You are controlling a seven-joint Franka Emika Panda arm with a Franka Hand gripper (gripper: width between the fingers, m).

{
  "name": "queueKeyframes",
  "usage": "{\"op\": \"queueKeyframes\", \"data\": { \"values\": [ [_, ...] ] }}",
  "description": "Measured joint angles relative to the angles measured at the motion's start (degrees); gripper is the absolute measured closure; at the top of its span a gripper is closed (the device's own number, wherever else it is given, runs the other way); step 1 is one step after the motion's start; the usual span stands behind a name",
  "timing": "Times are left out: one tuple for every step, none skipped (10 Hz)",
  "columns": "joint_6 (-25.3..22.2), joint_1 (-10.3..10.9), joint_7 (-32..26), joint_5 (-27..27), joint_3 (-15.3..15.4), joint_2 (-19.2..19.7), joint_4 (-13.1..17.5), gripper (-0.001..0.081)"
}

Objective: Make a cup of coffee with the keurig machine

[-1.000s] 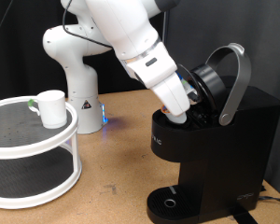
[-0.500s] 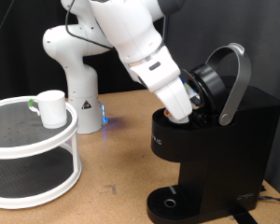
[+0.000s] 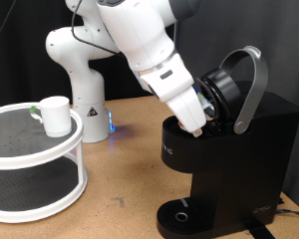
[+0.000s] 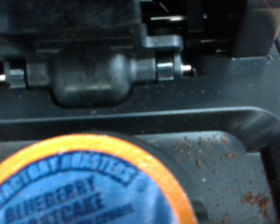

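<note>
The keurig machine (image 3: 234, 164) stands at the exterior view's right with its lid raised and the grey handle (image 3: 252, 85) up. My gripper (image 3: 197, 123) reaches down to the open pod chamber; a fingertip shows just over it. In the wrist view a pod (image 4: 84, 187) with an orange rim and a blue printed top fills the near field, with the machine's black hinge (image 4: 93, 75) behind it. No fingers show in that view. The white cup (image 3: 55, 115) stands on the top tier of a round rack at the exterior view's left, far from my gripper.
The white two-tier round rack (image 3: 35, 174) takes up the exterior view's lower left. The arm's white base (image 3: 80, 75) stands behind, with a blue light at its foot. The round drip tray (image 3: 181, 215) sits under the machine's spout. Brown tabletop lies between the rack and the machine.
The arm has shifted slightly to the exterior view's right and a little lower at the pod chamber. The cup and the machine have not moved.
</note>
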Motion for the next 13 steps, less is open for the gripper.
{"op": "queueKeyframes", "data": {
  "values": [
    [-0.5, -0.1, -0.6, 0.5, -0.1, 0.0, 0.1, 0.0003],
    [-1.6, -0.2, -1.3, 1.1, -0.2, -0.2, 0.3, 0.0003],
    [-3.6, -0.5, -1.9, 1.3, -0.4, -0.5, 0.5, 0.0001],
    [-5.6, -0.6, -2.2, 1.3, -0.7, -0.9, 0.8, 0.0001],
    [-6.5, -0.8, -2.3, 1.1, -0.8, -1.2, 0.9, 0.0001],
    [-6.7, -0.9, -2.2, 0.8, -0.8, -1.4, 0.9, 0.0001],
    [-6.7, -0.9, -2.1, 0.2, -0.8, -1.5, 0.9, 0.0001],
    [-6.7, -0.9, -2.1, 0.0, -0.8, -1.5, 0.8, 0.0001],
    [-6.8, -1.0, -2.3, 0.3, -0.9, -1.6, 0.9, 0.0001],
    [-6.5, -1.2, -2.5, 0.4, -1.0, -2.0, 0.9, 0.0001],
    [-6.4, -1.3, -2.7, 0.5, -1.3, -2.8, 0.8, 0.0001],
    [-6.6, -1.3, -2.7, 0.4, -1.3, -2.6, 0.7, 0.0001],
    [-6.6, -1.3, -3.3, 0.6, -1.5, -2.6, 0.6, 0.0001]
  ]
}}
